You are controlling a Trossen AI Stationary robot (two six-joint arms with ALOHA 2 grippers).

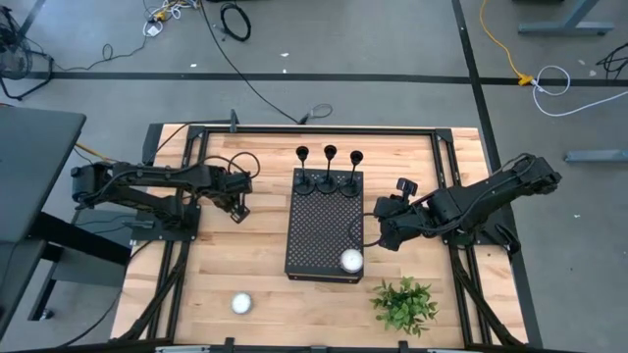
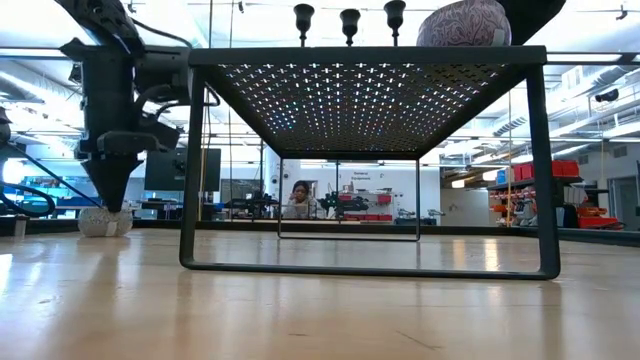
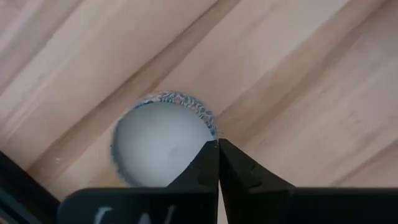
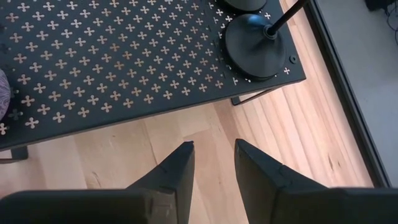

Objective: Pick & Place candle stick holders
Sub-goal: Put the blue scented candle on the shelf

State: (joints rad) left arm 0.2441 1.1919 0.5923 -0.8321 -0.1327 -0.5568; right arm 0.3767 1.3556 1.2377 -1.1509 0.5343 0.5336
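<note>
Three candle stick holders (image 1: 330, 169) were observed upright on the perforated box (image 1: 322, 235). The right gripper (image 4: 213, 157) was found slightly open, empty; the left gripper (image 3: 218, 163) closed, empty, over a tealight (image 3: 158, 144).

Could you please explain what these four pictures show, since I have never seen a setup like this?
They show one moment seen by four cameras: one overhead, one at table height, and one on each arm's wrist. Two dark robot arms work at a wooden table. In the middle stands a black perforated box with three candle stick holders lined up along its far end and a white tealight on its near end. Another tealight and a small green plant lie on the table. The left gripper is in motion left of the box, jaws shut and empty, over a third tealight. The right gripper, jaws open, waits right of the box. Nothing is held.
</note>
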